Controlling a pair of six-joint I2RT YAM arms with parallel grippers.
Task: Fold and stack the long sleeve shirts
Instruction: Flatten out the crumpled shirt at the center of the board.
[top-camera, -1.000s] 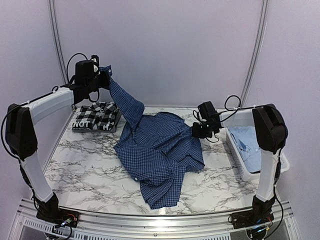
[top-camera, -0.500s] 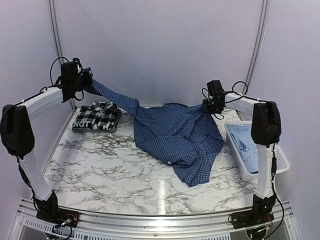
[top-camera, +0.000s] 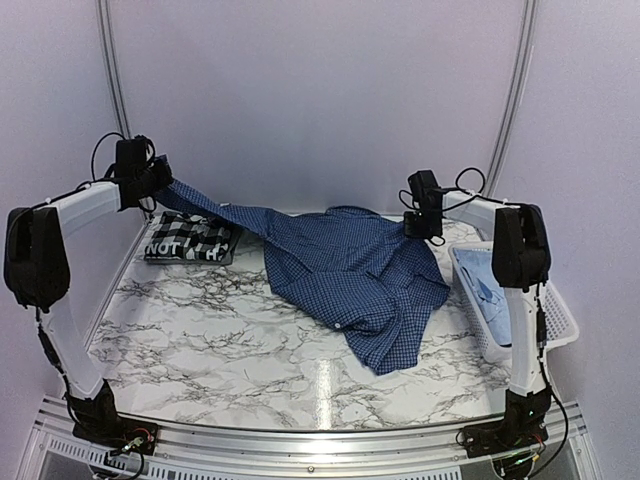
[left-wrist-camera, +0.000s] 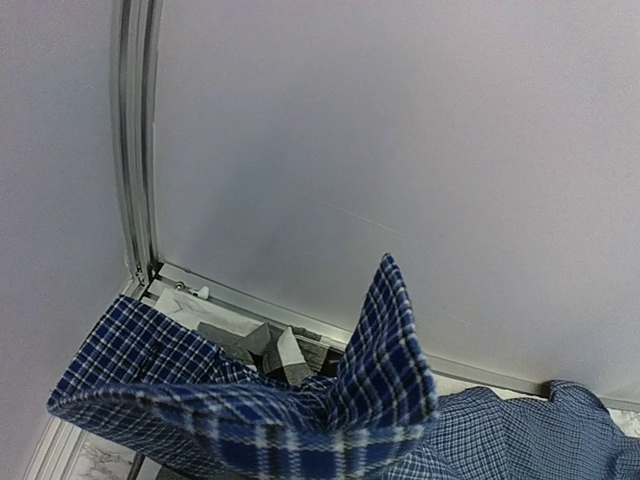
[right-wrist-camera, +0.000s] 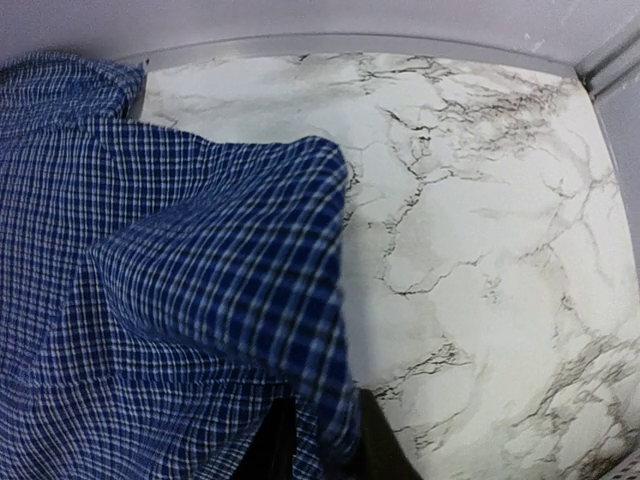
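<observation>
The jaws of my left gripper (top-camera: 158, 183) were clenched on a sleeve of the dark blue checked cloth shirt (top-camera: 350, 270) at ten o'clock. My right gripper (top-camera: 425, 222), at two o'clock, had cloth between its jaws, but I could not tell if it pinched. A slip there could bunch the shirt.

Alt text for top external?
A dark blue shirt spread on a marble table, one sleeve held up at left by the left gripper, the right gripper at its far right edge. Folded plaid shirt back left; pale blue shirt in a white basket, right.
</observation>
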